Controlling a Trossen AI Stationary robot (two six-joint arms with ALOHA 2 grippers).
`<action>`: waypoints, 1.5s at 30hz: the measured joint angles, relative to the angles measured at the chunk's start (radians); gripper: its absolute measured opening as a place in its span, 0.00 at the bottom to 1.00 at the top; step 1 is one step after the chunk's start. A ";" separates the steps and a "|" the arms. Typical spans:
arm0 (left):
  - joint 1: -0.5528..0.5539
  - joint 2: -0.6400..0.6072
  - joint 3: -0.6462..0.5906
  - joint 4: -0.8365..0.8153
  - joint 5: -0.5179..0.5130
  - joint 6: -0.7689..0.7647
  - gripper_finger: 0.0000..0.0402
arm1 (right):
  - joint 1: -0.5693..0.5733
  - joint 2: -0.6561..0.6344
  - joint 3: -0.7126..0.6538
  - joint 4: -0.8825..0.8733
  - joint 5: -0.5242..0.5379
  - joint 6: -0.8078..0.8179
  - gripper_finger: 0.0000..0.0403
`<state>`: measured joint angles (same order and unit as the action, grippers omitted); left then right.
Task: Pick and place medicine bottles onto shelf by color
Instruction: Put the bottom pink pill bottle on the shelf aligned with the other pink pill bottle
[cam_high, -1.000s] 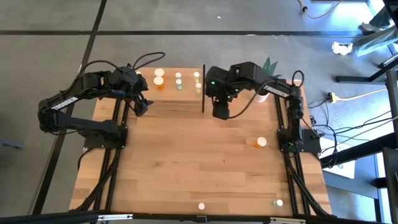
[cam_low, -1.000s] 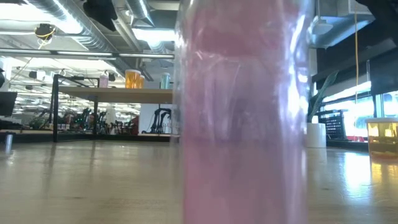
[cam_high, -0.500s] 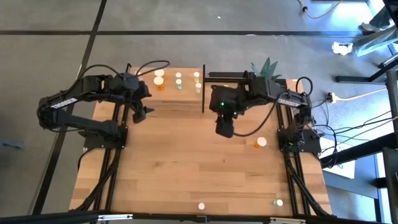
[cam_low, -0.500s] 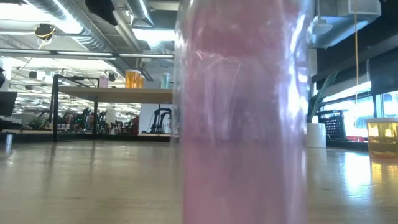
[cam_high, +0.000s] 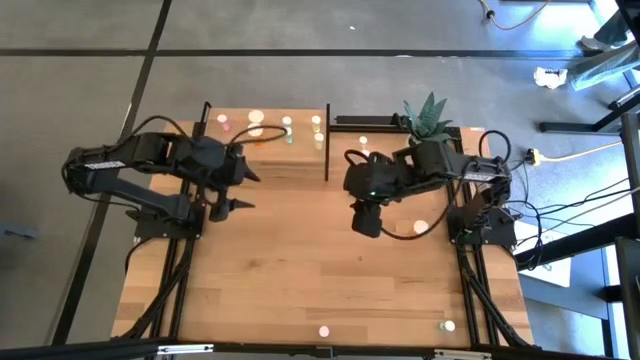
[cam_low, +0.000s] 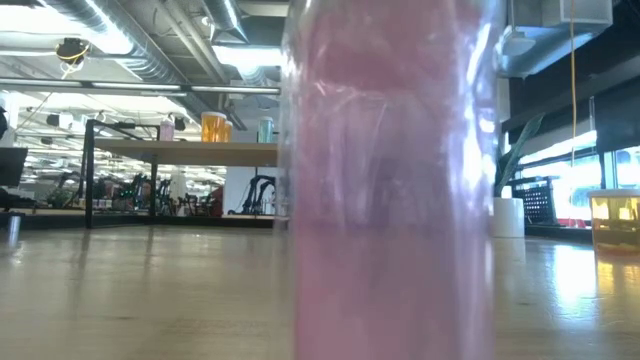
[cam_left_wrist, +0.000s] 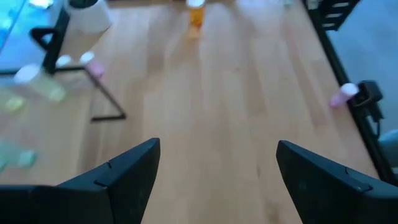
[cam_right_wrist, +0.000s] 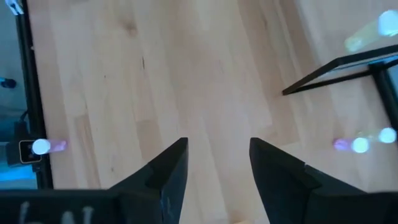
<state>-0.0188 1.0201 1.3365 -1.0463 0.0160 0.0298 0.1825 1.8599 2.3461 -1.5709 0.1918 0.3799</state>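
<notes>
**Q:** While both claws hang empty, what step is seen?

**A:** Right claw (cam_high: 366, 222), parted, is carried over the desk (cam_high: 300, 270) toward the orange bottle (cam_high: 420, 228); a reach is judged. Left claw (cam_high: 238, 190), wide, swings away from the shelf (cam_high: 268, 150).

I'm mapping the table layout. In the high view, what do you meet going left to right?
Left pincer → shelf → right pincer → plant.
</notes>
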 joint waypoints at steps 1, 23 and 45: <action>-0.022 0.010 0.000 0.021 -0.007 -0.009 0.79 | 0.000 -0.010 0.000 0.000 0.007 -0.017 0.43; -0.448 0.497 0.000 0.447 -0.167 -0.385 0.79 | 0.000 -0.103 0.000 0.011 0.016 -0.268 0.43; -0.506 0.635 0.000 0.540 -0.130 -0.202 0.79 | 0.000 -0.103 0.000 0.017 -0.206 -0.373 0.43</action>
<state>-0.5251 1.6549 1.3361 -0.5060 -0.1139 -0.1726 0.1822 1.7569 2.3463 -1.5543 -0.0143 0.0064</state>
